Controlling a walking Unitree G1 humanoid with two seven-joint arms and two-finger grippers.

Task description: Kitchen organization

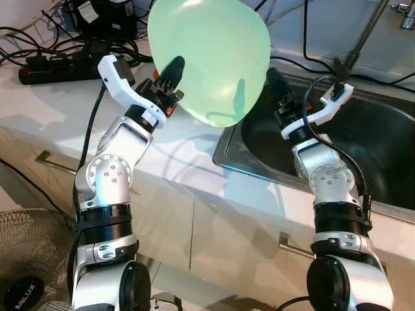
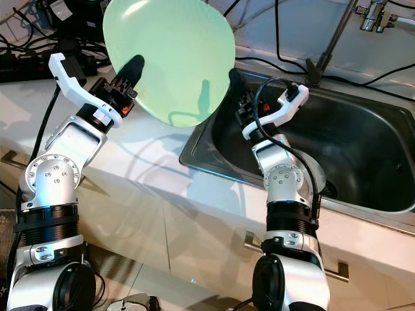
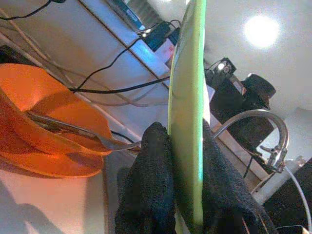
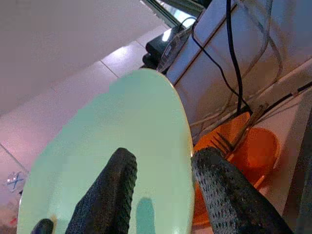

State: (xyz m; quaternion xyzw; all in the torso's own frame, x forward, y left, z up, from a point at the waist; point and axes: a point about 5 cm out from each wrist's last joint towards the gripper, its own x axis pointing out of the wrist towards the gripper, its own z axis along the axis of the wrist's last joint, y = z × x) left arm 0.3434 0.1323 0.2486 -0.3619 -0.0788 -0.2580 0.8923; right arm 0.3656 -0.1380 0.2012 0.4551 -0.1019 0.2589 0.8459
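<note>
Plate (image 1: 211,55): pale green, round, smooth w/ a soft sheen; held upright and tilted above the counter's edge, just left of the sink.
Left gripper (image 1: 170,81): raised to the plate's left rim; clamped on it, one black finger (image 1: 172,70) laid across the near face.
Left wrist view: plate (image 3: 187,112) is seen edge-on as a thin green band, pinched between two knurled black pads (image 3: 151,190); beyond it an orange bowl (image 3: 44,107) stacked on an orange dish, w/ a metal utensil (image 3: 73,131) lying in the bowl.
Right gripper (image 1: 275,87): lifted over the sink's left part, by the plate's right rim; fingers are spread apart, nothing between them.
Right wrist view: plate's broad face (image 4: 126,146) is seen behind two parted, textured fingers (image 4: 109,195); contact cannot be told. The orange bowl (image 4: 243,146) shows past the rim w/ a fork (image 4: 226,144) in it.
Head views: plate hides the bowl; both silver arms are shown bent upward from below.
Sink (image 2: 363,149): stainless steel, rectangular, dark inside; set in the counter at right.
Counter (image 1: 58,110): white, glossy, w/ shadows of the arms.
Tap (image 2: 369,16): chromed, at top right behind the sink.
Power strip (image 1: 45,68): black, w/ plugs and tangled black cables at back left.
Cupboards (image 1: 220,233): pale fronts w/ metal bar handles under the counter.
Fan (image 1: 29,259): wire grille, low left on the floor.
</note>
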